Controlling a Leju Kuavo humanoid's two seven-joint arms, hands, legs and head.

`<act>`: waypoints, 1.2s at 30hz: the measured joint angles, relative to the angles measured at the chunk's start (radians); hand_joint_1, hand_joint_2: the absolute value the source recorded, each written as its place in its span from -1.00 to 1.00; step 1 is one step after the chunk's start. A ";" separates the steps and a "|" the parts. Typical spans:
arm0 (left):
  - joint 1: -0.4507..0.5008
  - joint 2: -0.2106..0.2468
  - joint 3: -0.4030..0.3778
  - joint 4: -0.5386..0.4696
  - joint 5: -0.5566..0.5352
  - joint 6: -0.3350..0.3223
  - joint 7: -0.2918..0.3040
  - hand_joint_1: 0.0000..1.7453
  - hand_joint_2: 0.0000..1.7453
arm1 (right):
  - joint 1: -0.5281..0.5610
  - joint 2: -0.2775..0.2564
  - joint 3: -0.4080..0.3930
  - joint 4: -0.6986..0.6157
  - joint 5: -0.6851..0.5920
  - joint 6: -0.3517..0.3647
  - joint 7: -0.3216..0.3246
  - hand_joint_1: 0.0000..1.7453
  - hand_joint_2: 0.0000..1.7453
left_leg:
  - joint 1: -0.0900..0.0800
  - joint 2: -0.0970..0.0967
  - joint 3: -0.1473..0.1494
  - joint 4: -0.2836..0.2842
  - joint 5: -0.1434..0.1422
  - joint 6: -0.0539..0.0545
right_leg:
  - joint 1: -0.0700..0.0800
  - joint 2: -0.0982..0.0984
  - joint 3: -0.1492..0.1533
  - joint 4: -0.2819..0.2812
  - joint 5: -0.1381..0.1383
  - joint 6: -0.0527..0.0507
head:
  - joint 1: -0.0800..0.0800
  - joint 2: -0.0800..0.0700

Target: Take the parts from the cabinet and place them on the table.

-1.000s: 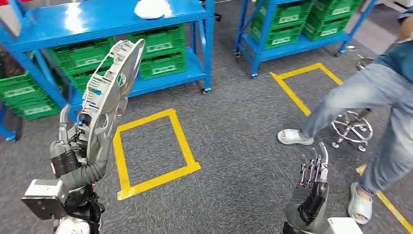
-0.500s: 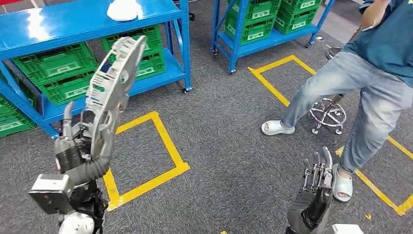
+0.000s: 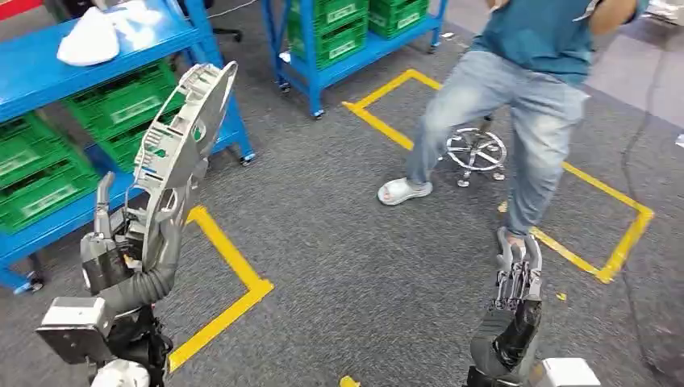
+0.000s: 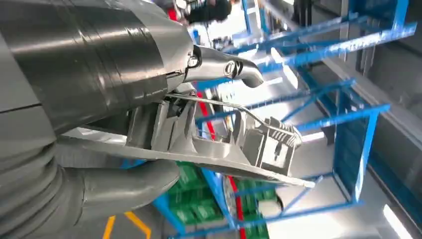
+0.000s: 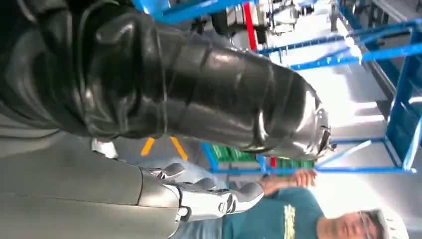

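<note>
Risk fig.: we are gripping grey part (image 3: 179, 153) upright in left hand (image 3: 121, 250), frame left; right hand (image 3: 518, 278) hanging empty, fingers straight. Person (image 3: 516, 97) upper right — tall part could be clipping them or slipping w/ any turn.

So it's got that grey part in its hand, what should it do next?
Probably keep turning toward the table: the left hand holds the grey part upright, no table shows, and a person sits close ahead, so go slowly.

The right hand (image 5: 199, 149), fingers (image 5: 219, 201) extended and holding nothing, before a person (image 5: 278, 219).
</note>
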 joint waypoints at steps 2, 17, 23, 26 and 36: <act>0.000 0.000 0.000 0.000 -0.001 0.000 0.001 1.00 1.00 | 0.000 0.000 0.000 0.000 0.000 0.000 0.000 -1.00 -1.00 | -0.005 -0.020 0.059 -0.150 0.094 0.019 | 0.005 0.034 0.003 0.001 0.000 0.000 | -0.009 0.000; -0.001 -0.002 -0.002 0.000 -0.004 -0.003 0.000 1.00 1.00 | 0.001 -0.003 0.000 0.005 -0.003 0.000 0.000 -1.00 -1.00 | -0.006 0.080 0.167 -0.308 0.109 0.050 | -0.015 -0.080 -0.095 0.141 -0.012 0.055 | 0.021 0.000; -0.003 -0.002 -0.003 0.000 -0.004 -0.003 -0.001 1.00 1.00 | 0.000 -0.004 0.000 0.004 -0.003 0.000 0.000 -1.00 -1.00 | -0.013 0.149 0.189 -0.314 0.094 0.023 | 0.011 -0.116 -0.010 -0.009 0.015 0.019 | 0.028 0.000; -0.002 -0.002 -0.004 -0.001 -0.005 -0.002 -0.002 1.00 1.00 | -0.002 -0.003 0.000 0.002 -0.002 0.000 -0.001 -1.00 -1.00 | -0.003 0.038 0.154 -0.235 0.035 0.013 | -0.004 -0.078 0.013 -0.038 0.027 0.002 | 0.014 0.000; -0.003 0.000 -0.005 0.000 -0.004 -0.002 -0.002 1.00 1.00 | -0.001 -0.003 0.000 0.007 -0.007 0.000 -0.001 -1.00 -1.00 | 0.014 -0.078 0.147 -0.276 0.102 0.007 | -0.017 0.072 -0.011 0.003 0.009 0.038 | -0.027 0.000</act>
